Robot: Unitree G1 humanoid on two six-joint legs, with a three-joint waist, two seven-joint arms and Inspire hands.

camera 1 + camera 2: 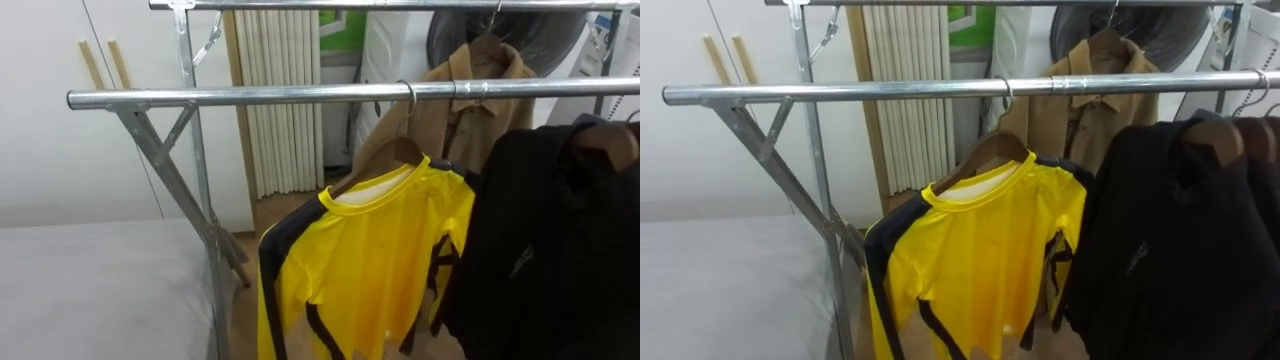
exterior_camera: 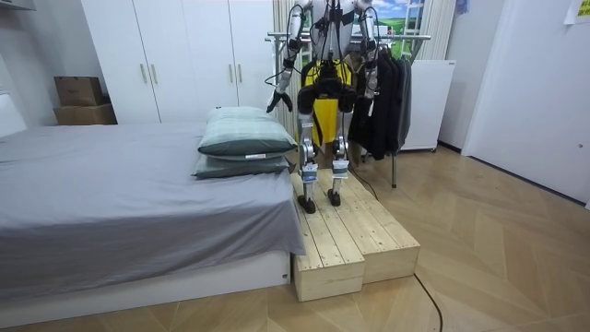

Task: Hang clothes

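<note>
Yellow shirt (image 1: 370, 250): on a wooden hanger (image 1: 385, 155), hook over the front rail (image 1: 250, 96), just beside a black jacket (image 1: 550, 230).
Left hand (image 2: 277, 100): lowered, apart from the rack; it is open and empty.
Right hand (image 2: 368, 89): lowered near the dark clothes; you cannot tell its grasp.
Step, as judged: hanging looks done. Check the hook sits fully over the rail, and keep your arms clear of the sleeves.

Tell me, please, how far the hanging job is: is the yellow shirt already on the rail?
Done: the yellow shirt hangs on a wooden hanger hooked over the front rail, beside a black garment. In hand: the left hand seems to hold nothing, and for the right hand you cannot tell; both hang low in the room view. Left: probably little; the bed carries pillows, not clothes.
</note>
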